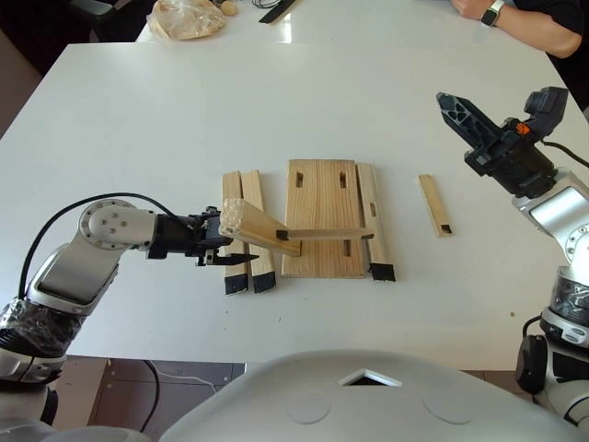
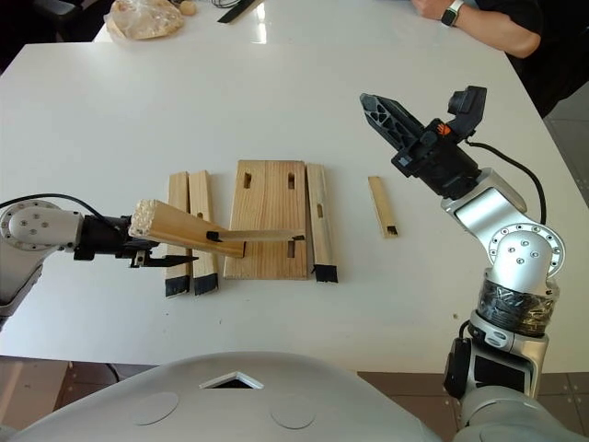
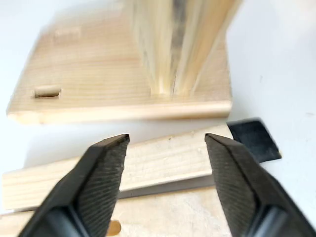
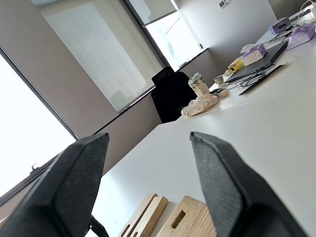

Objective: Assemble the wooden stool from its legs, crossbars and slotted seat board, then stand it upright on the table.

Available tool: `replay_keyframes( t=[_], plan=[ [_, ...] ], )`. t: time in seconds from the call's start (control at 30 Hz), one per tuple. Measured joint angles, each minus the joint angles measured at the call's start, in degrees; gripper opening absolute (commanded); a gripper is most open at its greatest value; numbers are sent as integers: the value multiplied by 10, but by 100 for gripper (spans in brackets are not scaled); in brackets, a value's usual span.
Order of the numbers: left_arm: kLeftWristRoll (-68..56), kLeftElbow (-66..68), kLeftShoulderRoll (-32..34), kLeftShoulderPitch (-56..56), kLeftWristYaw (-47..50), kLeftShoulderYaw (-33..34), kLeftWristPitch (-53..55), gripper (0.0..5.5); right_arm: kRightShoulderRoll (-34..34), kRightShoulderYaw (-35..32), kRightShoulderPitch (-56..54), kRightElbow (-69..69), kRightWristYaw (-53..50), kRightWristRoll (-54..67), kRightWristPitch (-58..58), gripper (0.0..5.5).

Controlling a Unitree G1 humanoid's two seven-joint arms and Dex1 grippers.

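The slotted seat board [image 1: 322, 216] lies flat mid-table. Two legs [image 1: 244, 195] with black feet lie side by side against its left edge, and a third leg [image 1: 372, 216] lies along its right edge. A fourth leg [image 1: 260, 230] stands upright in the board's near-left slot, with a crossbar [image 1: 327, 235] joined to it and stretching across the board. My left gripper [image 1: 230, 250] sits just left of that upright leg; its fingers [image 3: 101, 173] are open, with nothing seen between them. My right gripper [image 1: 457, 112] hangs open in the air above the table's right side.
A loose crossbar [image 1: 434, 204] lies alone to the right of the board. A crumpled plastic bag [image 1: 189, 17] sits at the far edge. A person's arm with a wristwatch [image 1: 497, 11] rests on the far right corner. The white table [image 1: 138, 120] is bare around the parts.
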Motion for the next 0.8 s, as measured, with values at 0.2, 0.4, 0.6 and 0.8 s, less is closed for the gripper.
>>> replay_keyframes(
  t=[0.2, 0.4, 0.6, 0.8],
  plan=[
    [12, -13, -13, 11, 29, 22, 26, 412, 1, 0, 0, 0, 7, -9, -1, 302],
    [-57, -103, -5, 155, 63, 154, 115, 412, 3, -20, 47, -29, 5, -10, -12, 302],
    [-113, -211, -74, 212, 218, 213, 303, 412, 18, -35, 101, -71, -12, -9, -27, 302],
    [-106, -266, -135, 204, 367, 212, 461, 412, 23, -42, 117, -81, -19, -9, -40, 302]
  ],
)
